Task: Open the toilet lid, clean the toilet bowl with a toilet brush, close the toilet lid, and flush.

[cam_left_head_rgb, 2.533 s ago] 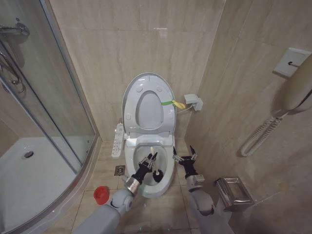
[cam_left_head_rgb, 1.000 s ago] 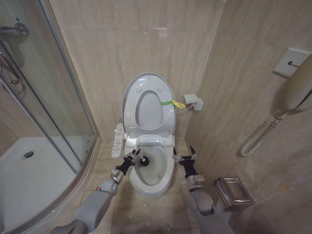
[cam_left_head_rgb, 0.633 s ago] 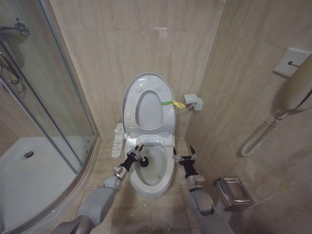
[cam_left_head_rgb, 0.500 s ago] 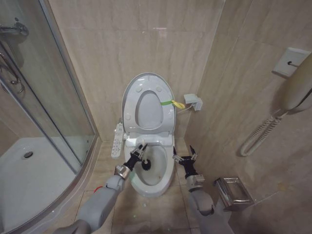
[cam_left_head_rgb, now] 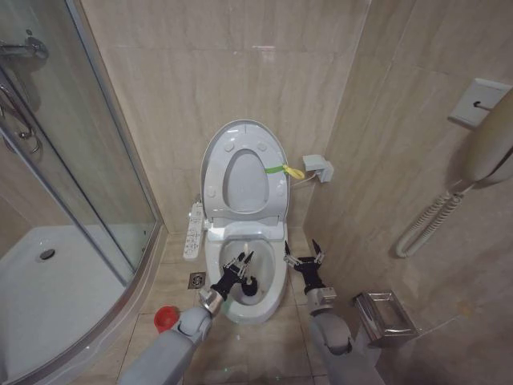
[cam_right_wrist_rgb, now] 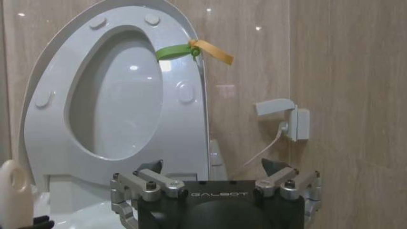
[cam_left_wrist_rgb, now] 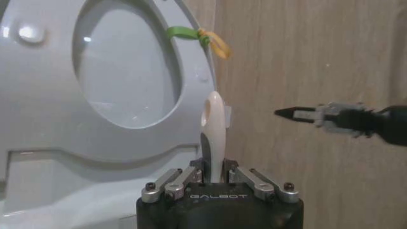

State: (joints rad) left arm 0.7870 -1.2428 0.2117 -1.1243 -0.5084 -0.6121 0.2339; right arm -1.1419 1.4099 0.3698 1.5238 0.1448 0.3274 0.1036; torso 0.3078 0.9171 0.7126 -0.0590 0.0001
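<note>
Since a moment ago the left gripper [cam_left_head_rgb: 239, 264] has swung from the rim's ten o'clock edge toward the middle of the white ceramic toilet bowl [cam_left_head_rgb: 273, 290], clamped on the thin white-handled, black-bristled toilet brush [cam_left_head_rgb: 248, 282], head down to scrub. The glossy white oval toilet lid [cam_left_head_rgb: 215, 164] stands raised at twelve o'clock, clearing access. The right gripper [cam_left_head_rgb: 304, 260] waits spread open at three o'clock. A red cup-shaped holder [cam_left_head_rgb: 164, 318] sits on the beige tiled floor [cam_left_head_rgb: 264, 345] at eight o'clock, beside the glass shower enclosure [cam_left_head_rgb: 72, 184].

White fixtures, beige marbled tile.
The toilet lid [cam_left_head_rgb: 243, 172] and toilet bowl [cam_left_head_rgb: 276, 285] are glossy white; the strap [cam_left_head_rgb: 284, 170] green-yellow; the toilet brush [cam_left_head_rgb: 248, 285] head black; its holder [cam_left_head_rgb: 165, 318] red.
</note>
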